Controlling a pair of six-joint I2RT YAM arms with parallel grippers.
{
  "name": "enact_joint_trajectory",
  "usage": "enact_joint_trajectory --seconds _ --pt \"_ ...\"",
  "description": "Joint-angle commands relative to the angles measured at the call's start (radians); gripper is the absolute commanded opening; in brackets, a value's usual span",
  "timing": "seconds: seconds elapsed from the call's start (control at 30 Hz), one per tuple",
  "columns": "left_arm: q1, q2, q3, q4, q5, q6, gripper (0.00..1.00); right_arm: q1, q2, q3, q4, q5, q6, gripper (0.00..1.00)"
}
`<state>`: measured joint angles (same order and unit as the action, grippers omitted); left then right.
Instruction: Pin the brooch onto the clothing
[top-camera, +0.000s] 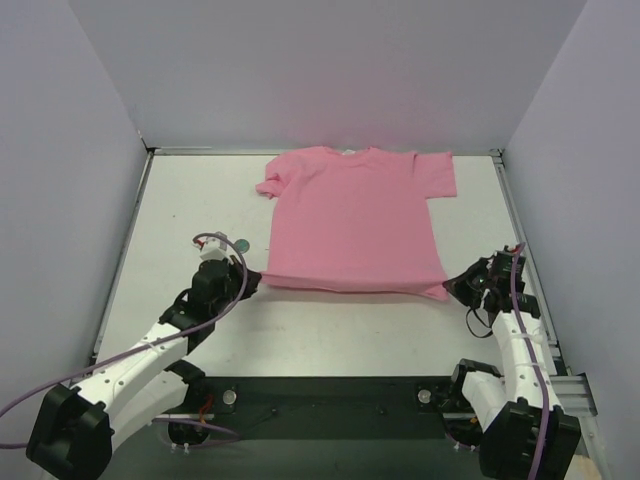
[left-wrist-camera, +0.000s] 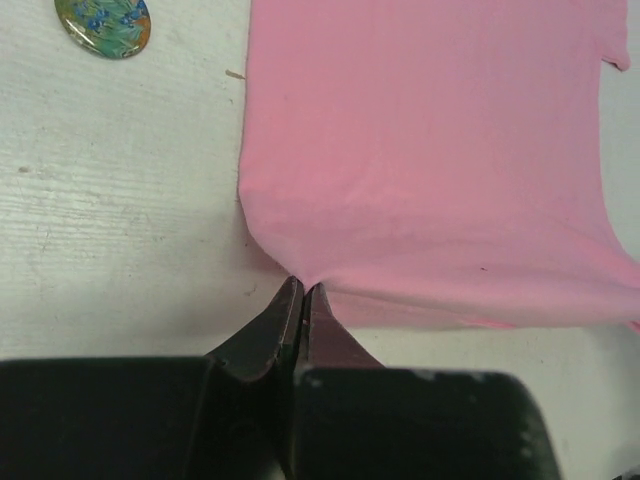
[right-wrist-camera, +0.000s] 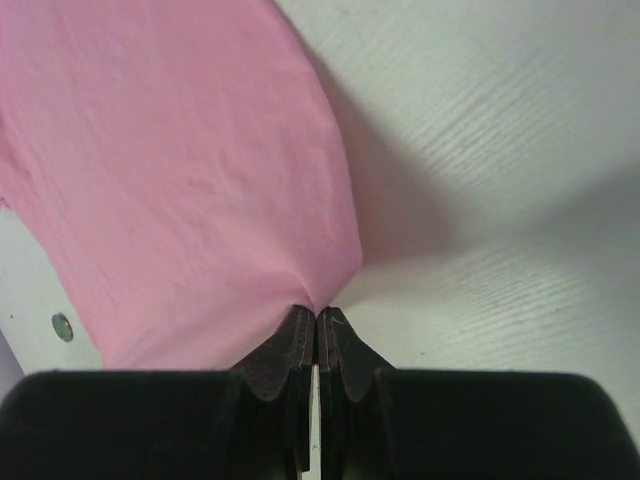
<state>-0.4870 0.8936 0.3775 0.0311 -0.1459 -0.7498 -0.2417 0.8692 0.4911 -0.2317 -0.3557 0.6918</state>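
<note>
The left gripper (top-camera: 253, 279) is pointing toward 2 o'clock and the right gripper (top-camera: 451, 287) toward 9 o'clock, both pinching the clothing (top-camera: 350, 220).

Left arm (top-camera: 140, 362) and right arm (top-camera: 522, 345): white link shells, black joint housings, black base blocks. A lilac cable (top-camera: 212, 235) runs along each arm and loops at the wrist. Left gripper (left-wrist-camera: 302, 291) and right gripper (right-wrist-camera: 317, 314): matte black, broad block body, fingers tapering to wedge tips.
</note>
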Motion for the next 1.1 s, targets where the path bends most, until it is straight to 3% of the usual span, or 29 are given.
enact_joint_trajectory --seconds 0.0,0.63,1.07 --pt "-0.025 -0.058 -0.015 -0.066 -0.011 -0.049 0.0 -0.005 -0.032 0.003 -0.15 0.06 0.003 0.0" --pt "-0.148 -0.228 0.011 -0.48 0.009 -0.21 0.0 -0.002 -0.102 0.056 -0.483 0.11 0.015 0.0" --pt "-0.28 -0.228 0.04 -0.668 -0.017 -0.307 0.0 0.027 -0.104 0.106 -0.643 0.173 0.006 0.0"
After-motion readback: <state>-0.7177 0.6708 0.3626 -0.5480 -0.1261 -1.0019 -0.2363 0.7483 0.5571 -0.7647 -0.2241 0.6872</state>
